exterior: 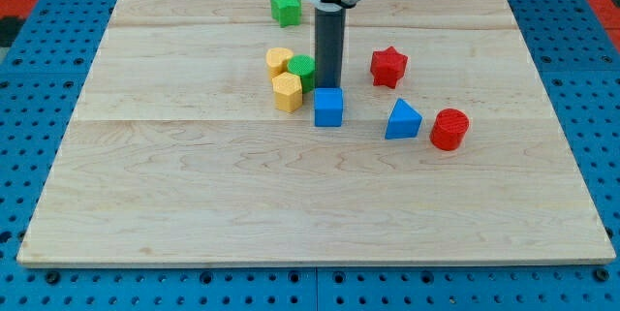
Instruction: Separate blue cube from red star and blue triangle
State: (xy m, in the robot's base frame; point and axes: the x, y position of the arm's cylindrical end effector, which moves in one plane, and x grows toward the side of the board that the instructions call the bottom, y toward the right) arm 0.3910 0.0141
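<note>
My tip (pixel 329 87) stands just behind the blue cube (pixel 328 108), on its top side in the view, touching or nearly so; a push toward the view's bottom would likely carry the cube away from the red star (pixel 387 66) and blue triangle (pixel 402 120), both to its right; the rod has no jaws and holds nothing.

Wooden table (pixel 194 195) sits on a blue pegboard (pixel 39 108). Green star block (pixel 285 7) near the view's top, alone. Cluster left of centre: yellow heart block, green cylinder (pixel 301 67) touching its right side, yellow hexagon block (pixel 287 91) just below both, touching. Red cylinder (pixel 449 129) at the view's right, upright, well apart from the cluster.
</note>
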